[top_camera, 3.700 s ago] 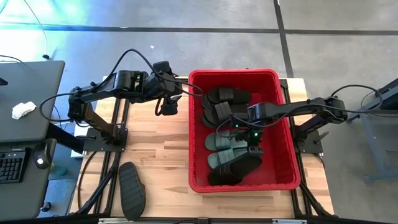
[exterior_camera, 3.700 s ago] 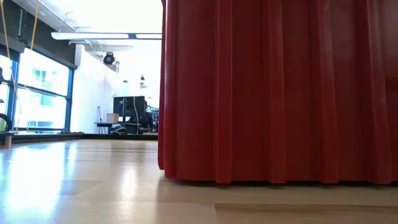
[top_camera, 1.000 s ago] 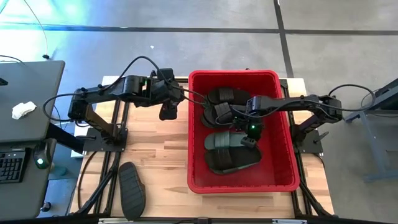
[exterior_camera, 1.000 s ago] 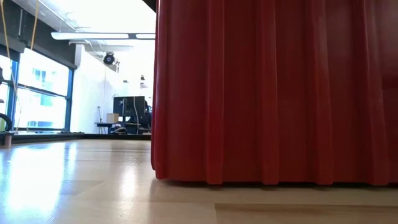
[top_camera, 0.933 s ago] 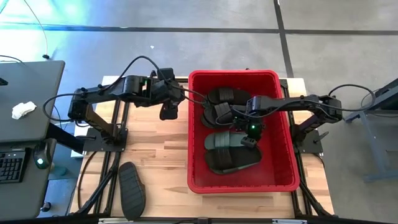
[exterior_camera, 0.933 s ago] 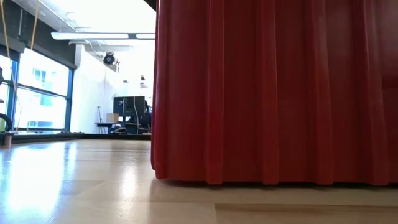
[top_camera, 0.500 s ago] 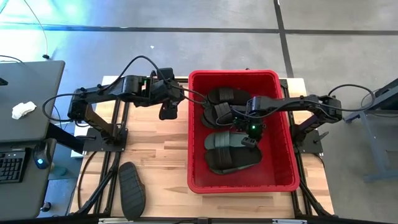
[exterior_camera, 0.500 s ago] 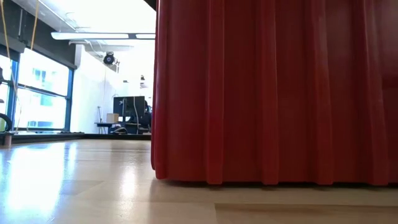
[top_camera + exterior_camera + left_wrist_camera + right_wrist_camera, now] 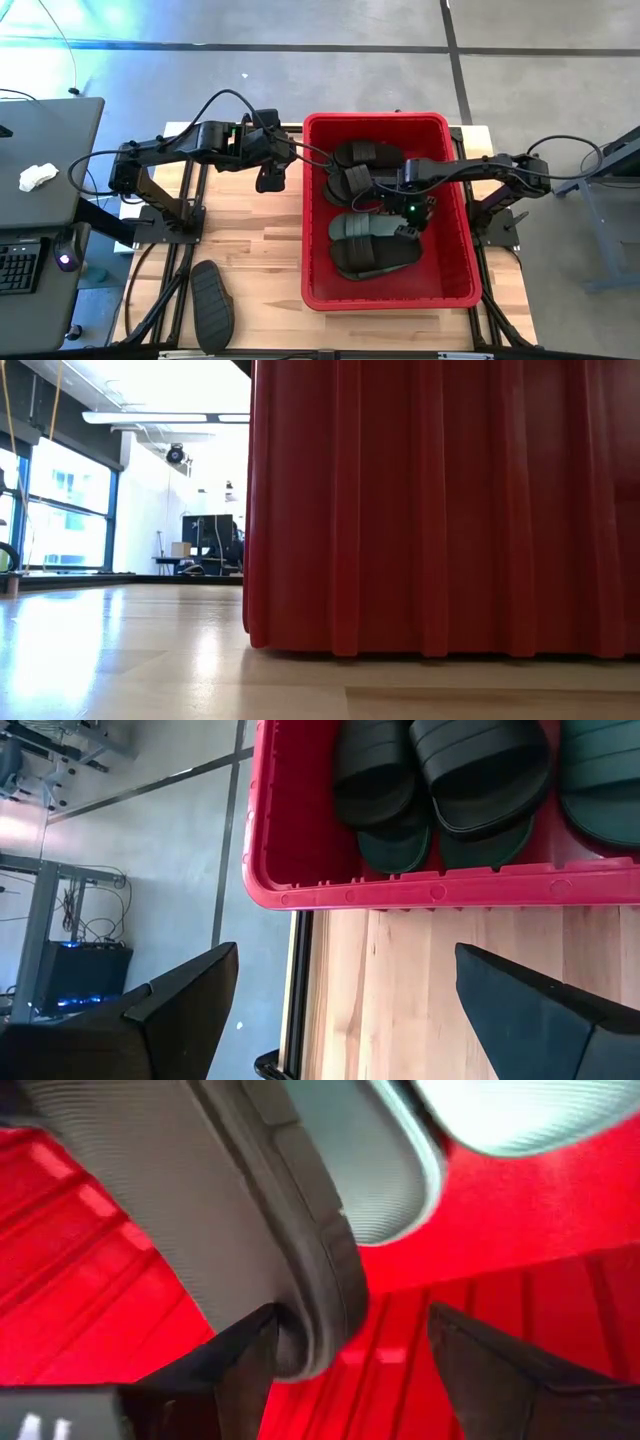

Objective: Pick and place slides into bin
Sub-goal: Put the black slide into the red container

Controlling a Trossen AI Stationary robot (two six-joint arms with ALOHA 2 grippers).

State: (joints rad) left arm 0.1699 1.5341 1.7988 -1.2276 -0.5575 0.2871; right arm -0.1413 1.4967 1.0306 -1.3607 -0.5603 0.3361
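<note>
Bare surface [image 9: 250, 240] left of the bin [image 9: 312, 210], open from the far edge to the near one, broken only by one slide [image 9: 212, 303] at the near left corner. Left gripper [image 9: 270, 182] hanging over the far part of that strip, just beside the bin's left wall, fingers spread. Inside the bin, slides [image 9: 372, 245] filling the far and middle floor; right gripper [image 9: 408, 228] low among them, fingers parted beside a heel [image 9: 300, 1270]. Near end of the bin floor bare.

bin [image 9: 455, 290]: red | slides [image 9: 372, 240]: dark green, black, ribbed straps
</note>
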